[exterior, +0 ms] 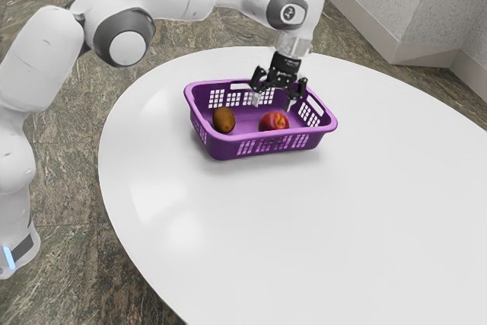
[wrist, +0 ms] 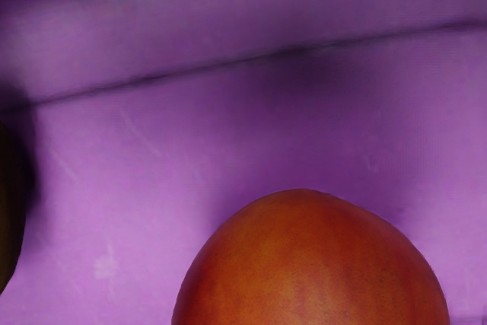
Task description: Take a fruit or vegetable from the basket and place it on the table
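Peach [exterior: 273,123] and brown kiwi [exterior: 223,119] inside the purple basket [exterior: 221,148]

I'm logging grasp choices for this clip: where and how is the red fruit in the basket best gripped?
Probably around its middle, on two opposite sides, coming straight down. The red fruit is rounded, so a grip high on its top might slip off; the walls of the purple basket surround it, leaving the approach from above. The claw hangs open over the basket.
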Controlling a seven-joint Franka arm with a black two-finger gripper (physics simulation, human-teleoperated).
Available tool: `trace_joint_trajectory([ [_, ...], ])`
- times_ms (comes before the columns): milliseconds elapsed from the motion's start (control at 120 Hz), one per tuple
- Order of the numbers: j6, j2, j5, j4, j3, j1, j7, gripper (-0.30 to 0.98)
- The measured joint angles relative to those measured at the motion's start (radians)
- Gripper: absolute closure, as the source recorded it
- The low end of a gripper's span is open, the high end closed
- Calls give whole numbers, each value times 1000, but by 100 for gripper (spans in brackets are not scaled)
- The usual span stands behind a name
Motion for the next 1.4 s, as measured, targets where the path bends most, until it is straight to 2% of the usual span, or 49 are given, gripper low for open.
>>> trace_joint_trajectory([
  [850,78,81,-2,33,-17,0,59,0],
  [1242,116,126,-2,50,-63,-1,65,0],
  [1317,122,129,-2,50,-64,1,66,2],
  [1400,127,129,-3,50,-63,2,66,12],
])
